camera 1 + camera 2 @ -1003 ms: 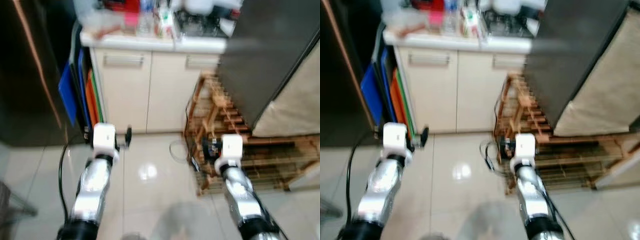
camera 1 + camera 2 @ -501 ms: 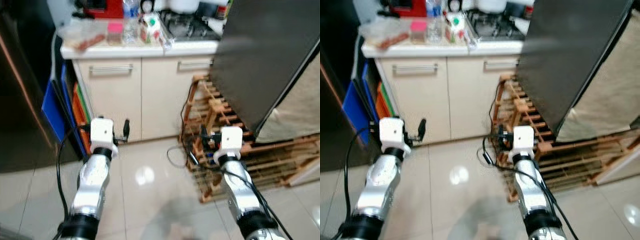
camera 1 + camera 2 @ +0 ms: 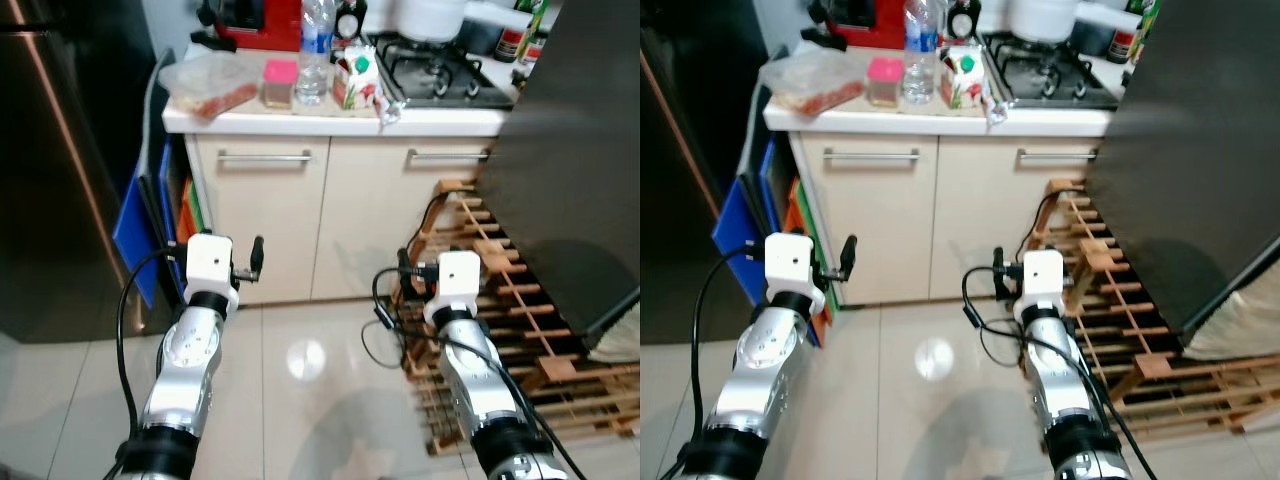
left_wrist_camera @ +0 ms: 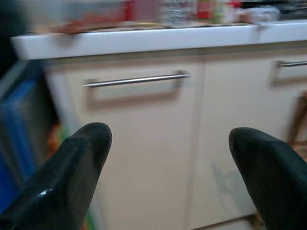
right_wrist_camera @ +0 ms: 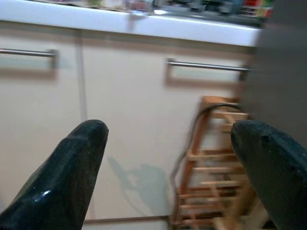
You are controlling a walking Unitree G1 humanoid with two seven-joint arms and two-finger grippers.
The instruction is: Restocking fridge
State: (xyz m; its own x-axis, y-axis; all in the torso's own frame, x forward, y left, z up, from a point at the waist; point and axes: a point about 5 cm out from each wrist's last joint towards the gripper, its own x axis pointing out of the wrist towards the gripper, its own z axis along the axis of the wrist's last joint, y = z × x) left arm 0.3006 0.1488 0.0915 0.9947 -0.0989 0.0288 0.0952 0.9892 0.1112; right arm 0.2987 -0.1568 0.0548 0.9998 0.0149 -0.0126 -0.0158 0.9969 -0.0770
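Note:
On the white counter (image 3: 300, 121) lie a clear bag of reddish food (image 3: 210, 85), a pink-lidded tub (image 3: 279, 82), a water bottle (image 3: 314, 45) and a small carton (image 3: 357, 80). A dark steel fridge front (image 3: 60, 180) stands at the left, and a dark appliance stands at the right. Both arms are raised before the cream cabinets. My left gripper (image 4: 168, 143) is open and empty, facing the left cabinet handle (image 4: 136, 79). My right gripper (image 5: 168, 143) is also open and empty, facing the right cabinet handle (image 5: 206, 65).
A wooden rack (image 3: 500, 300) with a black cable sits on the floor under the dark appliance. Blue, orange and green boards (image 3: 160, 215) stand between fridge and cabinet. A gas hob with a white pot (image 3: 435, 15) is at the back right. Glossy tiled floor (image 3: 300, 400) lies ahead.
The whole view has shifted and sharpened: the counter and cabinets now sit more central and the dark appliance further right. Both arms hold the same raised pose, grippers open.

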